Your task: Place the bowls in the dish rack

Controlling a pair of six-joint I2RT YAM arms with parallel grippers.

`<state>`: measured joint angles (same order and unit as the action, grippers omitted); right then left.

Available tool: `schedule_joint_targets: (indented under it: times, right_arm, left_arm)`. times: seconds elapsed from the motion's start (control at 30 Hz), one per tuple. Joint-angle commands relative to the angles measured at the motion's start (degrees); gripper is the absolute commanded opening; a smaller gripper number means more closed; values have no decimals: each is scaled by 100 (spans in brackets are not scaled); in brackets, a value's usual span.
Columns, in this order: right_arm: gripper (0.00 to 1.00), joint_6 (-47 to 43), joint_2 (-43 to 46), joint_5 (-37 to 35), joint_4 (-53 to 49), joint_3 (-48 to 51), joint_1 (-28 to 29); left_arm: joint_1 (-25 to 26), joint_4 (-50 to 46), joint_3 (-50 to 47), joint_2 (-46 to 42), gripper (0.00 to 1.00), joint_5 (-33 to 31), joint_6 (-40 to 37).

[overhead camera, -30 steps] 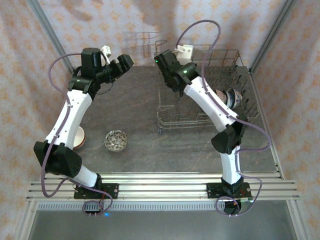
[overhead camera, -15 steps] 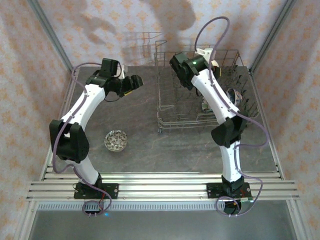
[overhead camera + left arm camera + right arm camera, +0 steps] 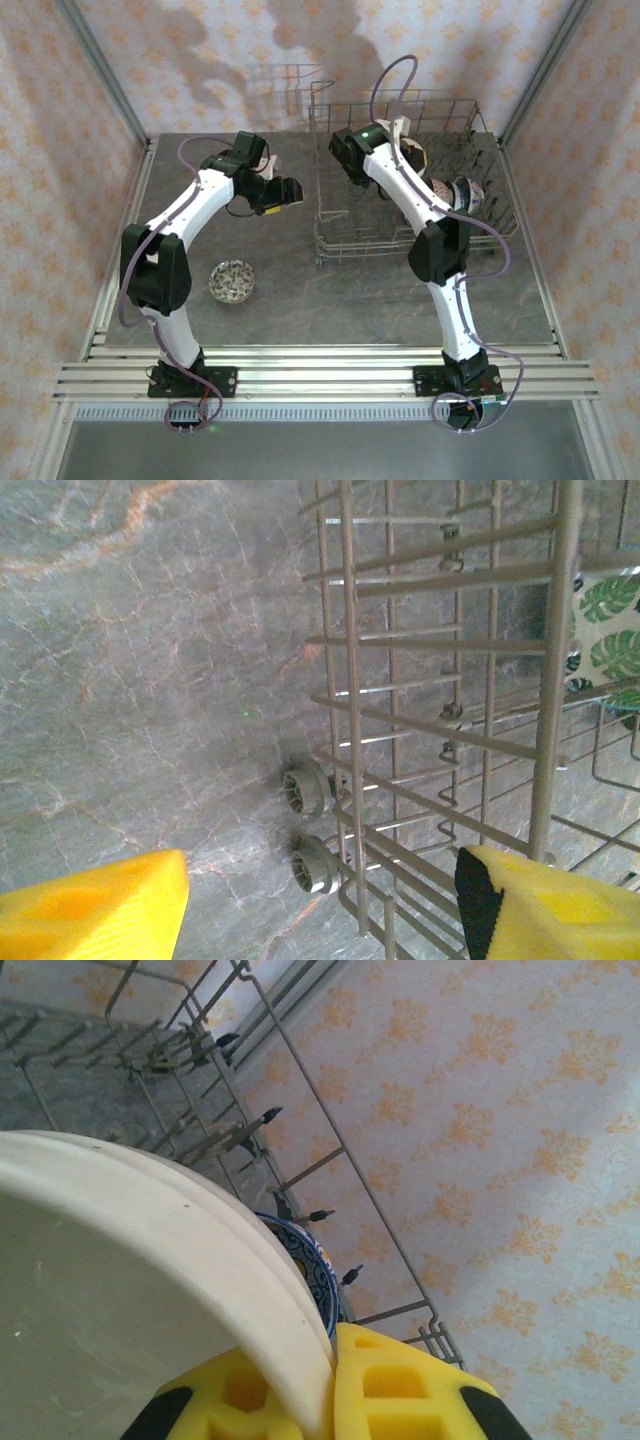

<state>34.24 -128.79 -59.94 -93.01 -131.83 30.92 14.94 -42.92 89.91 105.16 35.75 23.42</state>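
- Top external view: the left arm rises from its base, folds sharply at the elbow over the left side of the grey table [image 3: 330, 300], then reaches back and to the right. The left gripper [image 3: 287, 191] hangs over bare tabletop just beside the left wall of the dish rack [image 3: 368, 246].
- From the left wrist, its yellow fingers [image 3: 100, 910] sit well apart at the lower corners of the view, with nothing between them. Beneath them lie the stone-grey tabletop and the rack's corner wires, with two small grey wheels [image 3: 308, 786] at the rack's foot.
- The right arm climbs from its base, bends over the rack's near edge, and stretches back and left across the basket. That puts the right gripper [image 3: 412, 155] over the rack's far middle part.
- From the right wrist, that gripper's yellow fingers are clamped on the rim of a cream bowl [image 3: 120, 1260], one finger inside the wall and one outside.
- The cream bowl is held over the rack's interior. Whether it touches any tine I cannot tell.
- Black-tipped upright tines [image 3: 268, 1115] and the rack's right wall stand behind the held bowl, with patterned wallpaper [image 3: 500, 1110] beyond.
- A blue-patterned bowl [image 3: 466, 195] stands on edge among the tines on the rack's right side.
- A brown patterned bowl [image 3: 231, 281] sits upright on the table near the left arm's elbow, well apart from the rack.
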Motion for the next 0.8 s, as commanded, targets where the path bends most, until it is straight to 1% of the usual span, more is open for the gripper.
schedule_joint_targets:
  times: [0.0, 0.23, 0.37, 0.5, 0.77]
  right_arm:
    - [0, 1, 361, -594, -892, 292, -20]
    - [0, -179, 503, -683, -892, 627, -77]
    - [0, -393, 530, -843, -894, 861, -97]
    - [0, -588, 581, -834, -894, 923, -197]
    - [0, -890, 710, -887, -894, 1121, -241]
  left_arm:
    - [165, -253, 82, 111, 70, 152, -174]
    - [457, -441, -19, 154, 68, 149, -285]
    - [655, -383, -148, 187, 67, 344, -245]
    - [838, -428, -149, 232, 66, 424, -289]
    - [1049, -299, -398, 93, 64, 667, -248]
